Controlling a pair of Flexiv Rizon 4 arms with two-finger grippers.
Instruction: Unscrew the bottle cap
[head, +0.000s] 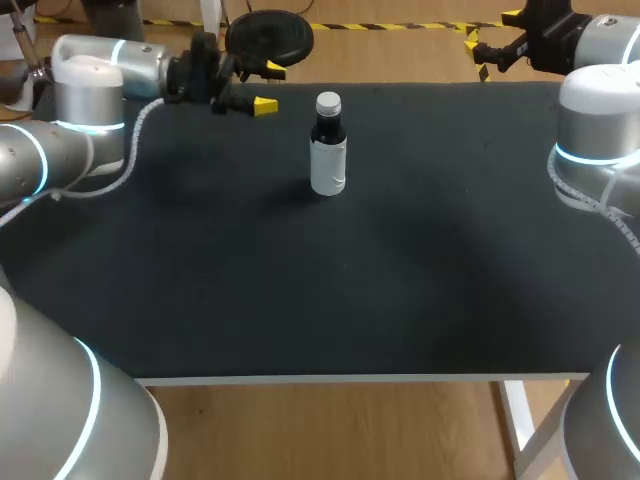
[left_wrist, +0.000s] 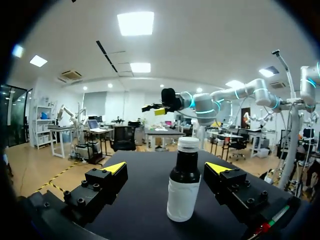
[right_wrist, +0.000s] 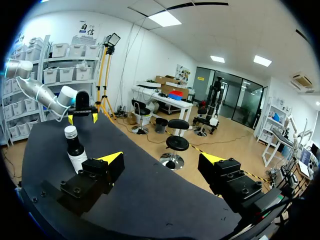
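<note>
Left gripper is hanging over the far side of the table with its two yellow-tipped fingers spread wide and holding nothing. One bottle is standing upright on the black table ahead of it, in line with the gap between the fingers but clear of both. It is wearing a white label round its body, and a single white cap is sitting on its dark neck. Right gripper is hanging near the far right corner, its fingers likewise parted around nothing. The bottle is standing well apart from it, out beyond one finger. Counting up: one bottle, one cap, two grippers.
</note>
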